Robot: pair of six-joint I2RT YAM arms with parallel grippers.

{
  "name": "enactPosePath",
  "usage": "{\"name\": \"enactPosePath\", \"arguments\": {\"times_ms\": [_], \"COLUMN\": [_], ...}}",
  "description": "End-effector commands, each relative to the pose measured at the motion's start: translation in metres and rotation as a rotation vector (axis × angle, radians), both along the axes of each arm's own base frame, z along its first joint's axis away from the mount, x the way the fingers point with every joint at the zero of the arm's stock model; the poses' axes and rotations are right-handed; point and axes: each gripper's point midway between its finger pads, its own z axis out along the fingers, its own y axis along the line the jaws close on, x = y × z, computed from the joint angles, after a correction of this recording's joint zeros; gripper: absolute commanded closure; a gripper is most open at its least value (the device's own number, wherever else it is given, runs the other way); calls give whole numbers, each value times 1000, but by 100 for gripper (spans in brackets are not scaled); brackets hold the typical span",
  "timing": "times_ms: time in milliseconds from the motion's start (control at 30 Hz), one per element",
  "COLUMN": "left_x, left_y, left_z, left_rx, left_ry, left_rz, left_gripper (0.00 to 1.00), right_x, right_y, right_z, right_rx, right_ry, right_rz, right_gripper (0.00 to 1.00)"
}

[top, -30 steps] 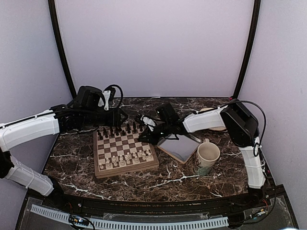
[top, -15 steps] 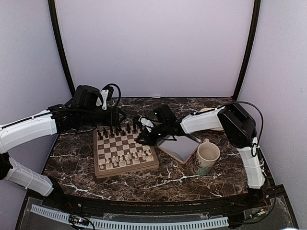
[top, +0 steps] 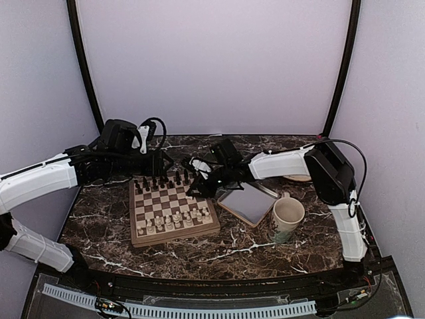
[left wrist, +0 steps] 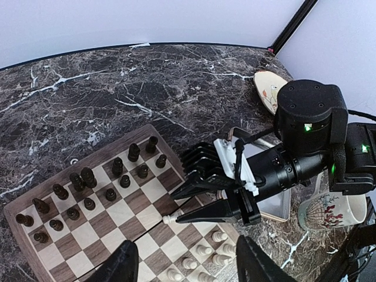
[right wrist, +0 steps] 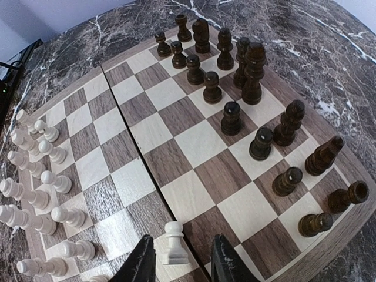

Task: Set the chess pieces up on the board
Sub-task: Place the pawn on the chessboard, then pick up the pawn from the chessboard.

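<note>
At the far left, the left arm reached in over the dark marble bench (top: 265, 252), and the left gripper (left wrist: 191, 267) hovered above the back edge of the board (top: 176, 236), its jaws wide apart and holding nothing. The board lay left of centre. The dark chessmen (top: 163, 181) stood in two rows along its far side, and the cream chess pieces (top: 176, 219) were lined up along its near side. One cream pawn (right wrist: 174, 242) lay alone by the board's right edge, in the open squares between the two camps and apart from the cream rows. It was on its side, its long axis roughly level. The right gripper (right wrist: 179, 261) came in low from the right with that pawn directly between its fingertips. Its jaws were parted only narrowly, a thin gap showing on each side of the pawn, so it appeared to lie free and ungripped. The right arm was much the nearer to the pawn, and the left gripper was well apart from it. Any coming move on this pawn would likely fall to the right arm: either a straight backing away clear of the piece, or a short closing of the jaws to take it. Right of the board lay a grey tray (top: 249, 203), with a patterned mug (top: 287, 219) just beside it.
</note>
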Motion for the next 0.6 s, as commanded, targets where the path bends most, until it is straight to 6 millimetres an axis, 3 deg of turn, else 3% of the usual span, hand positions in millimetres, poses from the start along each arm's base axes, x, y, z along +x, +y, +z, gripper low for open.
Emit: {"name": "enactPosePath", "arguments": {"times_ms": [0,567], "left_x": [-6,-4], "left_y": [8,4], "left_z": [2,-11], "left_rx": [-8,3], "left_ry": [3,18], "left_rz": [10,-1], "left_gripper": [41,41], "right_x": [0,-1], "right_y": [4,1], "right_z": [-4,-38], "right_rx": [-30,-159], "right_ry": [5,-19], "right_rz": [25,37], "right_gripper": [67,65]}}
